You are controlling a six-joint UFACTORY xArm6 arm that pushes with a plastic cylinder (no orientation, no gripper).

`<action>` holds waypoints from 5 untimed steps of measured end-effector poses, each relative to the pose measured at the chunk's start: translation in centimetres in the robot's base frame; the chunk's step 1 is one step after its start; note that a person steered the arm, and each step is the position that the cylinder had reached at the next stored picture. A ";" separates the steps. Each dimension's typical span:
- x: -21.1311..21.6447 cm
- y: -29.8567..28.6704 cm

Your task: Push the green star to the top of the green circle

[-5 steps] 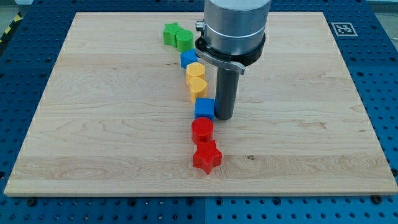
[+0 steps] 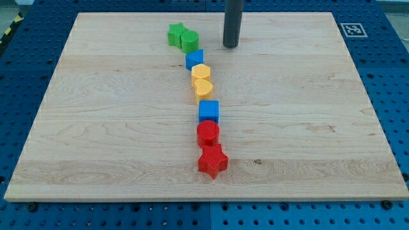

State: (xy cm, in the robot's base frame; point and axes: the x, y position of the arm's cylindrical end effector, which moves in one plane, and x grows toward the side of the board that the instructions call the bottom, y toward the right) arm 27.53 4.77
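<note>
The green star (image 2: 175,34) lies near the view's top, touching the left side of the green circle (image 2: 190,41). My tip (image 2: 231,45) stands on the board to the right of the green circle, a block's width or more away, touching no block. The rod rises out of the view's top.
Below the green pair runs a line of blocks down the board (image 2: 96,128): a small blue block (image 2: 194,59), a yellow block (image 2: 200,71), a yellow heart (image 2: 203,87), a blue cube (image 2: 209,111), a red circle (image 2: 208,133) and a red star (image 2: 213,161).
My tip has moved from beside the blue cube at mid-board up to the view's top, right of the green circle. The arm's body has left the view. The blocks have not moved.
</note>
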 end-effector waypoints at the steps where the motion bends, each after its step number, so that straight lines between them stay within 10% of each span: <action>1: -6.5 -2.9; 5: -3.7 -18.1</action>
State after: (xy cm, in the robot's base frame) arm 23.85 -13.35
